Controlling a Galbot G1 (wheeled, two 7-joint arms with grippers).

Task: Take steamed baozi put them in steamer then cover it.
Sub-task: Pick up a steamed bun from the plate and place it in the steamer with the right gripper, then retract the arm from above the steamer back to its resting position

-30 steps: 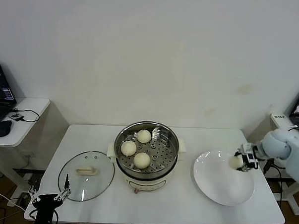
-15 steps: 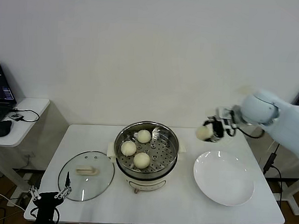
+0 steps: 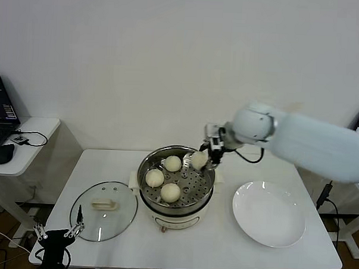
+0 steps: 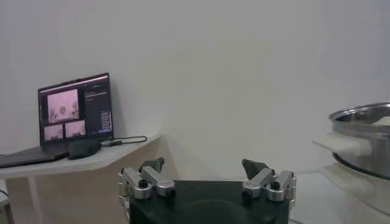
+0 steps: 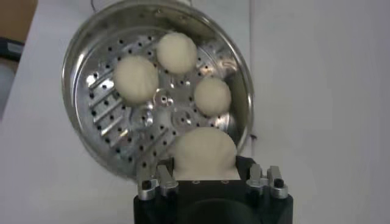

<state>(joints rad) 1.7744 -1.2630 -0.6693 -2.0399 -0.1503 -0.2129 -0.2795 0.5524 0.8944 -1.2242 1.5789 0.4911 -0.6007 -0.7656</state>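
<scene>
Gripping baozi (image 3: pixel 198 160), right gripper (image 3: pixel 206 158) half-closed

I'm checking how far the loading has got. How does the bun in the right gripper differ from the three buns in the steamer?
The held bun is gripped by the right gripper above the steamer's far right rim; the three buns rest loose on the perforated tray. The held bun is partly hidden by the fingers; the three show fully. All are round, smooth and cream-white, alike in size.
</scene>
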